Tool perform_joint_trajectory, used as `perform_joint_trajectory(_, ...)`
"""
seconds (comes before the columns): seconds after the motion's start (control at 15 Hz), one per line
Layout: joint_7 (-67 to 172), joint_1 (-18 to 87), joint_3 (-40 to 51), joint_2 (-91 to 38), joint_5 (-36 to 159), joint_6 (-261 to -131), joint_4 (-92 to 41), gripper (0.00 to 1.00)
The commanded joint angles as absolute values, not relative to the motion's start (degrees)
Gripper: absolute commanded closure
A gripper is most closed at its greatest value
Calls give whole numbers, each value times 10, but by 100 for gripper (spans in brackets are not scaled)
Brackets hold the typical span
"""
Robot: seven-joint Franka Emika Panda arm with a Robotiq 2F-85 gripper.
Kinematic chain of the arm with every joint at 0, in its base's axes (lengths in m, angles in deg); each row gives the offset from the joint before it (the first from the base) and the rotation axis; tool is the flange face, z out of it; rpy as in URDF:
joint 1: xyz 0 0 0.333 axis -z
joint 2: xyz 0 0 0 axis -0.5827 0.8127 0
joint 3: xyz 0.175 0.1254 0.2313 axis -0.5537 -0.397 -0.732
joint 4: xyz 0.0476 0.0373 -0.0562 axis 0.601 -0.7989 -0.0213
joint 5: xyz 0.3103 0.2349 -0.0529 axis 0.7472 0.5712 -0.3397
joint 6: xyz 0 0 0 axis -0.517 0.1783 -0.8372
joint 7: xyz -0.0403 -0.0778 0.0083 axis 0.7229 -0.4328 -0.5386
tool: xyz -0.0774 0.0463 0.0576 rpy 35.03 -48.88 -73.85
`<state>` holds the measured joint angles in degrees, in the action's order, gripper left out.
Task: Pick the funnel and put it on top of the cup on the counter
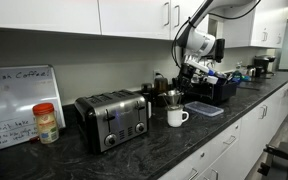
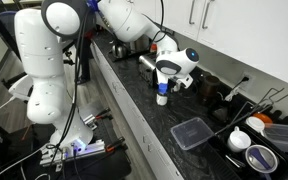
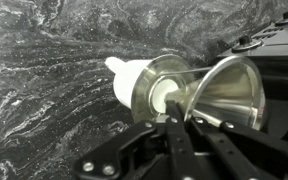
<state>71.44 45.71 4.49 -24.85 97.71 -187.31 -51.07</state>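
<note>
The silvery funnel (image 3: 229, 88) is pinched at its edge by my gripper (image 3: 174, 112), which is shut on it. The funnel hangs tilted just over the white mug (image 3: 132, 80), which stands on the black speckled counter (image 3: 44, 110). A shiny round part of the funnel overlaps the mug's mouth. In an exterior view the funnel (image 1: 173, 98) is right above the mug (image 1: 177, 117), under the gripper (image 1: 187, 82). In an exterior view the gripper (image 2: 165, 76) is over the mug (image 2: 162, 96). Whether funnel and mug touch is unclear.
A silver toaster (image 1: 112, 118), a red-lidded jar (image 1: 46, 122) and a whiteboard (image 1: 19, 100) stand along the counter. A dark pot (image 1: 160, 85), a dark bin (image 1: 212, 88) and a flat clear container (image 2: 191, 133) lie near the mug. Bowls (image 2: 241, 140) sit farther along.
</note>
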Motion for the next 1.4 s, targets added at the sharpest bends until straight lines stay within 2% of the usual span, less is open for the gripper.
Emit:
perform_joint_trajectory(0.0,742,464,37,-261,1005,-1891,-540,99)
perform_joint_trajectory(1.33,808,470,50,-285,1036,-1920,-578,99)
